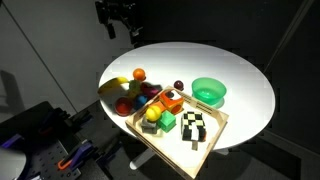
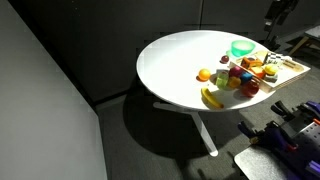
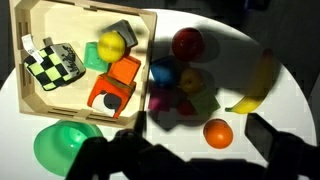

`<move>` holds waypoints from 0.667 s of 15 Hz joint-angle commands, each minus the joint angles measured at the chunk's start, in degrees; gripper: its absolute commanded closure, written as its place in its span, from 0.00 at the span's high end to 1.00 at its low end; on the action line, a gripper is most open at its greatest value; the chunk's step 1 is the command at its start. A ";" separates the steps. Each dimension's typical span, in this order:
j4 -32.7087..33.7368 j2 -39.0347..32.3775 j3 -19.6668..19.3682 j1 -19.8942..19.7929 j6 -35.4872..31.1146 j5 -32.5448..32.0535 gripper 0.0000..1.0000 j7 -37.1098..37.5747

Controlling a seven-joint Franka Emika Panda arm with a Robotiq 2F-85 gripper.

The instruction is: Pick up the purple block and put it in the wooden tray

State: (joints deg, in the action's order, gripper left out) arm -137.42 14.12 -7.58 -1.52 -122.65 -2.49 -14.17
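The purple block (image 3: 160,101) lies on the white table among a cluster of toy fruit, just outside the wooden tray's right rim and beside a green cube (image 3: 203,103). The wooden tray (image 3: 90,9) shows at the upper left of the wrist view and in both exterior views (image 1: 218,122) (image 2: 296,71). It holds a checkered block, a yellow ball, orange blocks and a dark piece. My gripper (image 3: 192,150) hangs high above the table in both exterior views (image 1: 126,33) (image 2: 274,20). It is open and empty, with dark fingers on either side of the orange.
A green bowl (image 3: 63,146) (image 1: 209,92) sits beside the tray. An orange (image 3: 217,132), a banana (image 3: 255,85), a red ball (image 3: 186,44) and blue and yellow pieces crowd the block. The round table's (image 1: 240,70) edge is near.
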 commanded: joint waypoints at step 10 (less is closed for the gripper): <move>0.45 -5.41 0.87 -1.09 -3.15 -1.11 1.00 0.35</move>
State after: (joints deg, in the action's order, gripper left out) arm -137.65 10.08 -7.34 -1.54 -124.94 -2.52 -14.17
